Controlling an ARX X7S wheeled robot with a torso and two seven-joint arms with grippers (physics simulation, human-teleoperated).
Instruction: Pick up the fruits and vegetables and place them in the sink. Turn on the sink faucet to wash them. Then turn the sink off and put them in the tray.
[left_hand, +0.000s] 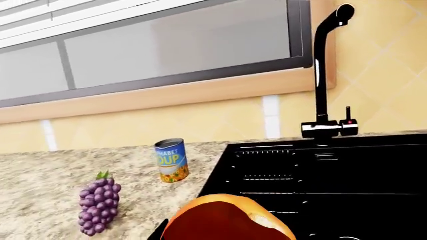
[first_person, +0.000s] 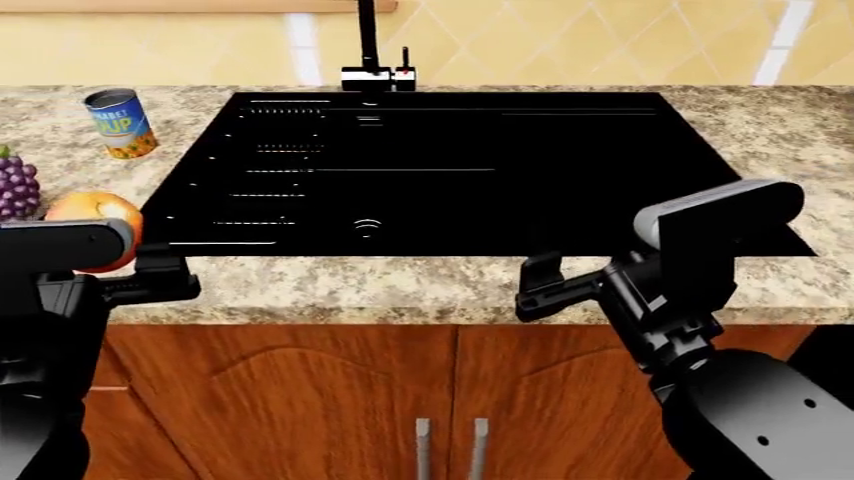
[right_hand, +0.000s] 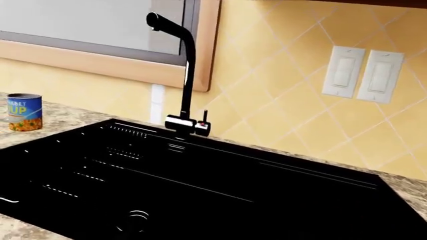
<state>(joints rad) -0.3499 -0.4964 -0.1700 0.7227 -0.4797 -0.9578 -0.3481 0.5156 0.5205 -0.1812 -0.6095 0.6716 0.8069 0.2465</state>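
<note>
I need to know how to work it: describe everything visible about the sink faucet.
The sink faucet is a slim, glossy black upright spout whose top bends forward over the sink. It rises from a short chrome crosswise base at the back rim of the basin, against the yellow tiled wall below the window. A small upright black lever with a red dot stands on one end of the base. No water is visible, and nothing touches it.

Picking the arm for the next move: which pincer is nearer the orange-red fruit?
Left. The left pincer already holds the orange-red fruit above the counter's front edge, left of the sink. The right pincer is across the sink front, far off.
</note>
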